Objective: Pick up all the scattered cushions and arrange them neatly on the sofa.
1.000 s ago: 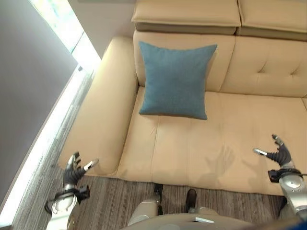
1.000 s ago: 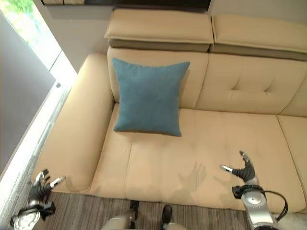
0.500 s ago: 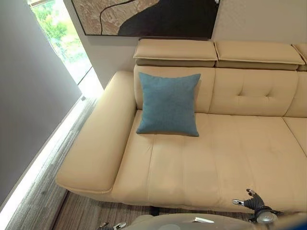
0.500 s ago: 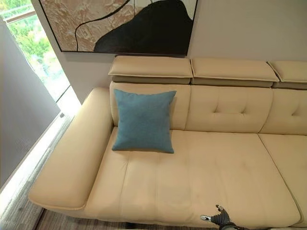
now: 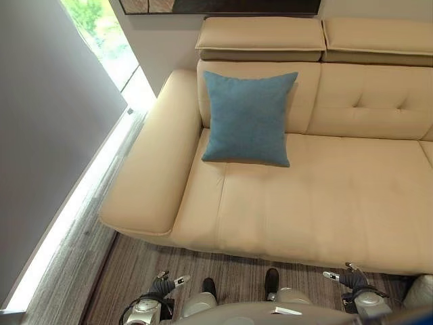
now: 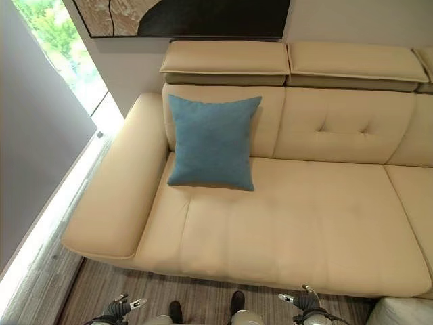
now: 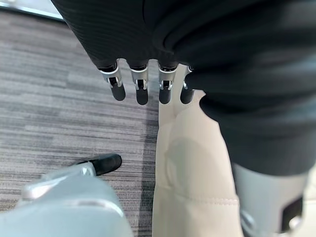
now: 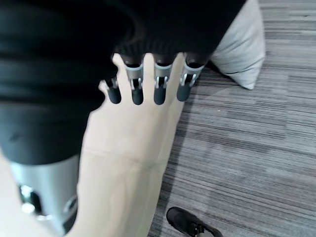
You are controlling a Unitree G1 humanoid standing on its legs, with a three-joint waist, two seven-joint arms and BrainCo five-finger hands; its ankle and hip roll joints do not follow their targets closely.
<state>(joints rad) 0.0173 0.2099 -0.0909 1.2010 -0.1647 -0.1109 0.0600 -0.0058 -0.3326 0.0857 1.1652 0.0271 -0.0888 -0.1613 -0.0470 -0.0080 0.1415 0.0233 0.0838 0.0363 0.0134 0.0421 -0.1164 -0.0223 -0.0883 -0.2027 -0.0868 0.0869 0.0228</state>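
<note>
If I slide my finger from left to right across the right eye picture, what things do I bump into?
Window → sofa armrest → blue cushion → tufted sofa backrest → pale cushion on the floor at the lower right corner.

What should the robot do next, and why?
Probably turn to its right and reach the right hand down for the pale cushion lying on the floor. The blue cushion already leans against the sofa back, and both the right and the left hand hang open, holding nothing.
</note>
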